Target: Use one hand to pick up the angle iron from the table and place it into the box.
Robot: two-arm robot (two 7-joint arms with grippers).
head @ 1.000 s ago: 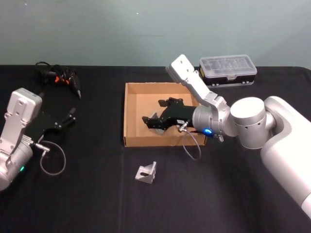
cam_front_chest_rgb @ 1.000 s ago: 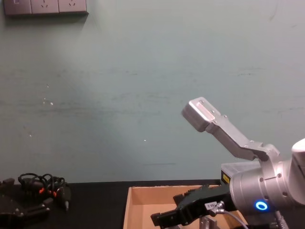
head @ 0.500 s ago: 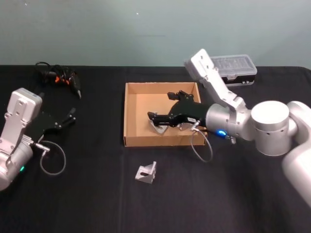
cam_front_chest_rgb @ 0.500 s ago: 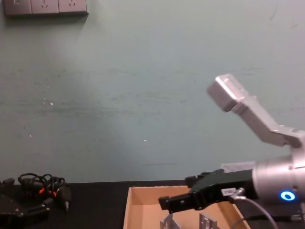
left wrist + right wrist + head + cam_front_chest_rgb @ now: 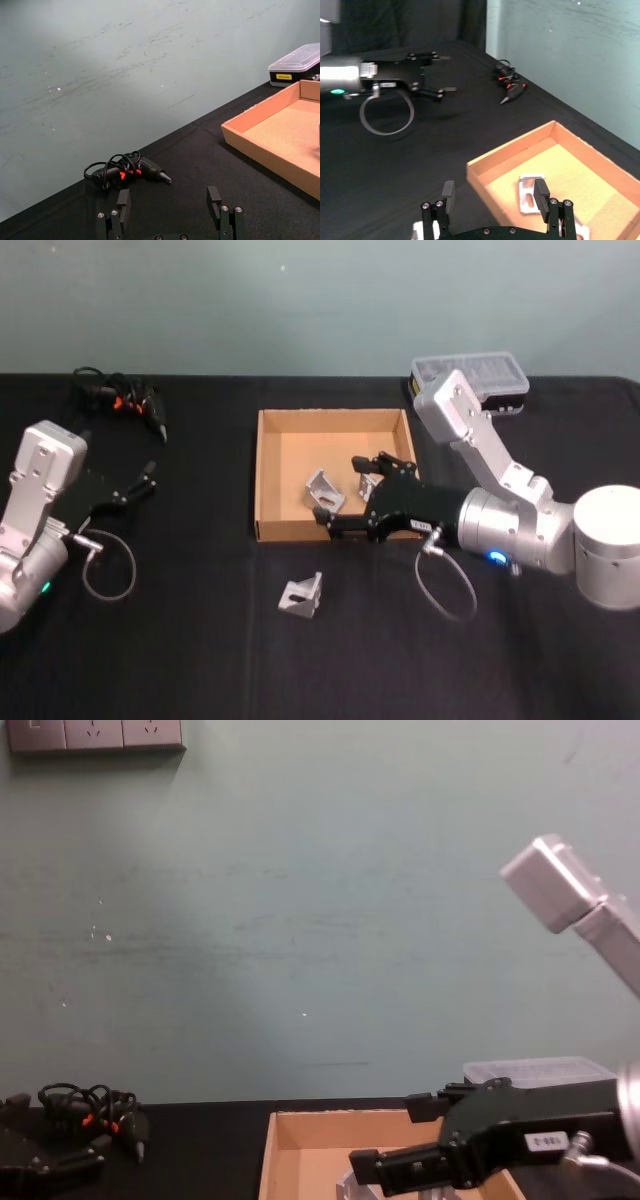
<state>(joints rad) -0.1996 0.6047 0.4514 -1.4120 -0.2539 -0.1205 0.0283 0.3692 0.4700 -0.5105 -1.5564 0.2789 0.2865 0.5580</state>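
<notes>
The black table runs under a teal wall. At nine o'clock our left gripper sits parked, fingers apart and empty. In the centre, the box holds one angle iron and a second angle iron at the first one's three o'clock. A third angle iron waits on the table at the box's six o'clock. Our right gripper has drawn back toward the box's five o'clock, fingers spread and empty. We judge that drop finished.

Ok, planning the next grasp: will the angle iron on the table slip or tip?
Probably stiff: the angle iron looks like thick grey metal. Its smooth faces may slip in a pinch. Being bent, not flat, it could tip when pushed.
</notes>
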